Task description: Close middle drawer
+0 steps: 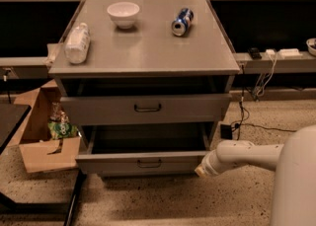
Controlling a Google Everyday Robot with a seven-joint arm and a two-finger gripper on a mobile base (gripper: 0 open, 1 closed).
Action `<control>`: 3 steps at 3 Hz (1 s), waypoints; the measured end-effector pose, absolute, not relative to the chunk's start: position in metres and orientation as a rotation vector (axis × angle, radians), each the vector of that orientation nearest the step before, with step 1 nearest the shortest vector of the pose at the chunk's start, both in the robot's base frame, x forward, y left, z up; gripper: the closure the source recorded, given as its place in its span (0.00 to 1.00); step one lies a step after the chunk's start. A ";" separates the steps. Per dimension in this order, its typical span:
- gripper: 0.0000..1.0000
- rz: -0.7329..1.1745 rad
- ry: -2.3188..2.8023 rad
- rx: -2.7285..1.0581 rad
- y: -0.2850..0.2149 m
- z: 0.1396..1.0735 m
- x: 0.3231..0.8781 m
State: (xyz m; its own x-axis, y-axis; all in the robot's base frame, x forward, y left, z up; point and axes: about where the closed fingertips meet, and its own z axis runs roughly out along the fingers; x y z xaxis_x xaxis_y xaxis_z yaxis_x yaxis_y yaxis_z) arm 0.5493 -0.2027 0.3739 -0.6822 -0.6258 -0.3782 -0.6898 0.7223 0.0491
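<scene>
Speckled floor (163,205); claw (200,171) at right front corner of open middle drawer (143,162).

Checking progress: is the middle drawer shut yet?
No, the middle drawer stands pulled out, with the gripper at its front's right end.

On the desk (148,57), a bowl (123,13) sits toward the back, a can (181,21) lies to its right, and a bottle (77,43) lies near the left edge. Below, the upper drawer (147,107) stands slightly out; beneath it the middle drawer (108,163) is pulled out farther. The end effector (201,170) is at that drawer's front right corner. A cardboard box (44,155) sits on the floor left of the desk.
</scene>
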 end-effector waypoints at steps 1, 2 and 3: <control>1.00 0.267 2.592 -1.024 -0.203 0.374 0.549; 1.00 0.258 2.566 -1.015 -0.203 0.377 0.563; 1.00 0.252 2.542 -1.008 -0.203 0.380 0.575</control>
